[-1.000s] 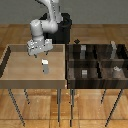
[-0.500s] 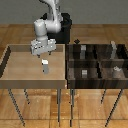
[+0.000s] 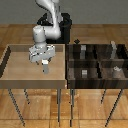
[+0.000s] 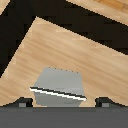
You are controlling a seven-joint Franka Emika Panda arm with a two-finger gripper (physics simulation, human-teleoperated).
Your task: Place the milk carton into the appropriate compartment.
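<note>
The milk carton (image 3: 45, 68) is a small white-grey box standing on the floor of the light wooden bin (image 3: 15, 75), toward the side nearest the dark bin. My gripper (image 3: 44, 61) hangs directly above it, open and pointing down. In the wrist view the carton (image 4: 59, 87) lies between my two fingertips (image 4: 22, 102), with a gap on each side. The fingers do not touch it.
A dark-brown bin (image 3: 97, 61) with four compartments stands at the exterior view's right. Dull grey little blocks sit in its compartments, such as one (image 3: 84, 72) and another (image 3: 116, 70). The light bin has raised walls. The robot base (image 3: 65, 25) is behind.
My gripper has come down a little toward the carton. The carton has not moved.
</note>
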